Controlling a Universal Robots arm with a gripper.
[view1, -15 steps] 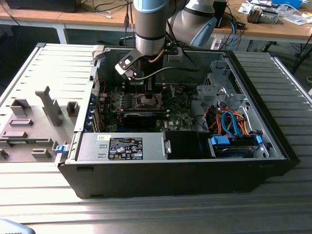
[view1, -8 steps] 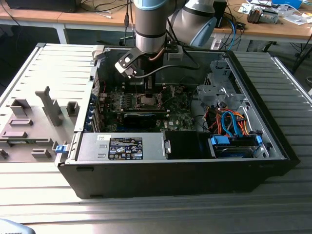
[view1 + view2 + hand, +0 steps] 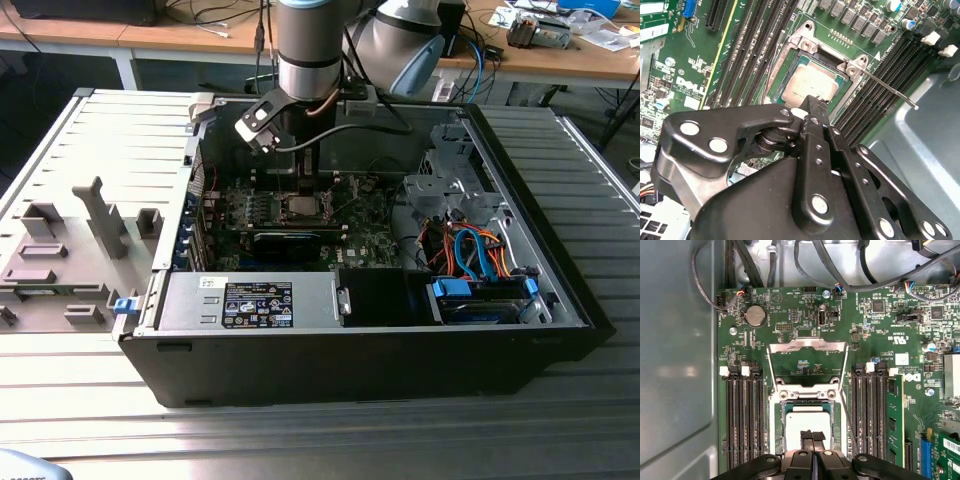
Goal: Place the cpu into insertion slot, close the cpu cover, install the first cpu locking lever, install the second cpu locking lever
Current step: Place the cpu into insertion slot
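The cpu (image 3: 795,422) lies flat, silver top up, inside the insertion slot (image 3: 807,390) on the green motherboard; the second wrist view also has the cpu (image 3: 810,82) in it. The cpu cover (image 3: 807,346), a silver frame, stands swung open beyond the slot. A thin locking lever (image 3: 890,90) sticks out free beside the slot. My gripper (image 3: 812,436) hovers at the cpu's edge with its black fingertips (image 3: 816,104) pressed together and nothing between them. In the exterior view the gripper (image 3: 305,190) reaches straight down into the open computer case over the slot (image 3: 303,207).
Long black memory slots (image 3: 742,420) flank the socket on both sides. Cables (image 3: 840,265) loop past the board's far edge. The case walls (image 3: 520,180), a drive cage with orange and blue cables (image 3: 470,250) and a power supply (image 3: 250,300) ring the board.
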